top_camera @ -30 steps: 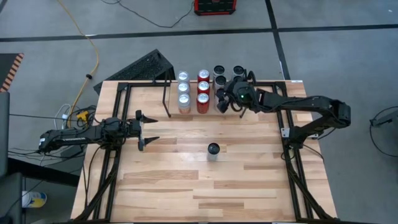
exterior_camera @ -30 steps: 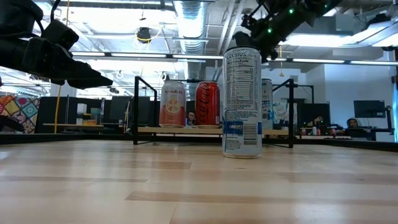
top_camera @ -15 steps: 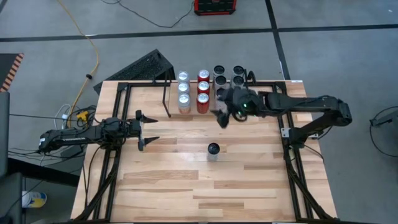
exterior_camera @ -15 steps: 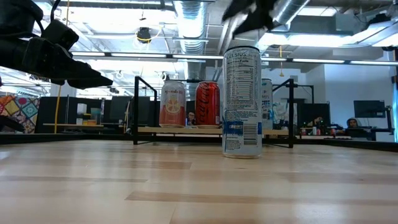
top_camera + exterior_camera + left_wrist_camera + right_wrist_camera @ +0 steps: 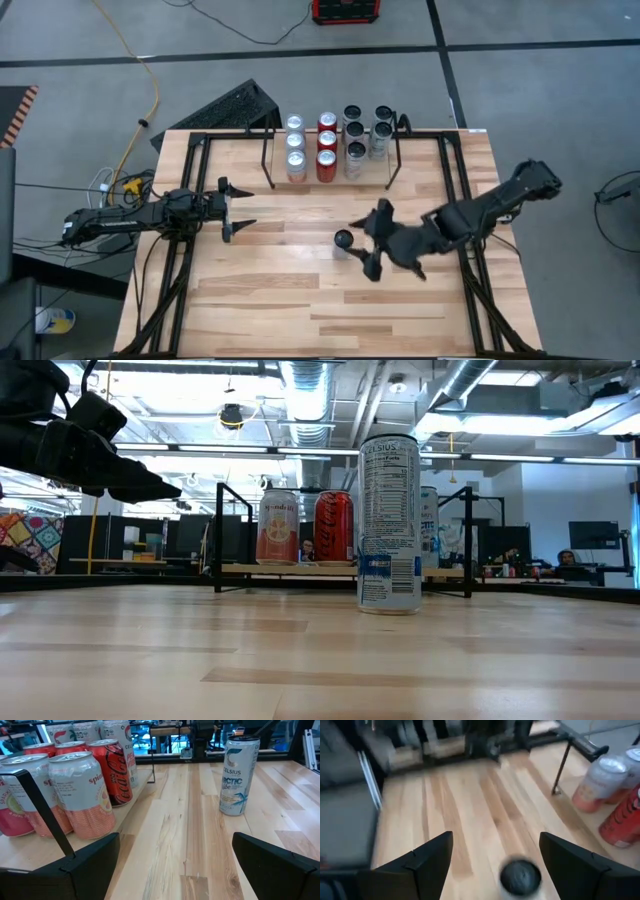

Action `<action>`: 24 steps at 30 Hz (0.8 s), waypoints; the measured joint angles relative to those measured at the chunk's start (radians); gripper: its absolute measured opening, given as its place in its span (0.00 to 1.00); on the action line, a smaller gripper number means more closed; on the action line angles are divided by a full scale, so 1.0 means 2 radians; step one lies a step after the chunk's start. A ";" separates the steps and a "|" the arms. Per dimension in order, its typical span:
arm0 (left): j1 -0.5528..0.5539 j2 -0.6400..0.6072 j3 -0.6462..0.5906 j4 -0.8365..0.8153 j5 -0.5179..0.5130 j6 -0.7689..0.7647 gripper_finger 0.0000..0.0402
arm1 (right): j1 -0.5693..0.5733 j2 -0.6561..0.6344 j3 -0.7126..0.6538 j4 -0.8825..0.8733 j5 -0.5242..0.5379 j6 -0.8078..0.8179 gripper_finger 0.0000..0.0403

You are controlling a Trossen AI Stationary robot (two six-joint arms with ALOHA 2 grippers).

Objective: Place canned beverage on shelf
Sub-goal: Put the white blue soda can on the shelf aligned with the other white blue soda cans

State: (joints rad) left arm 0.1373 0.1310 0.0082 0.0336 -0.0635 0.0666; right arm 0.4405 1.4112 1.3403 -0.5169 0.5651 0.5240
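The canned beverage (image 5: pixel 343 240) stands upright alone mid-table, well apart from the shelf (image 5: pixel 395 160) along the far edge. Your right gripper (image 5: pixel 374 244) hangs just beside it, jaws spread wide, holding nothing. Centre the can between the fingers (image 5: pixel 420 865), drop low on its body, then squeeze evenly so it doesn't tip. The left gripper (image 5: pixel 232 209) waits wide open and empty near the left side.

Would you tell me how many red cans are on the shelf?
3, in one line on the shelf: front red can, middle red can, back red can. None looks hidden from above.
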 joint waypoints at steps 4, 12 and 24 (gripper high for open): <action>0.000 0.000 0.000 0.000 0.000 0.000 0.93 | 0.018 0.027 -0.001 -0.016 0.008 -0.044 0.80; 0.000 0.001 0.000 0.000 -0.001 0.000 0.93 | -0.032 0.091 -0.002 -0.018 0.012 -0.024 0.80; 0.000 0.001 0.000 0.000 -0.001 0.000 0.93 | -0.039 0.115 -0.002 -0.055 0.007 0.069 0.80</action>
State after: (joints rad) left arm 0.1375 0.1326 0.0082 0.0341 -0.0658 0.0666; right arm 0.3635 1.6413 1.3373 -0.6267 0.5790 0.6620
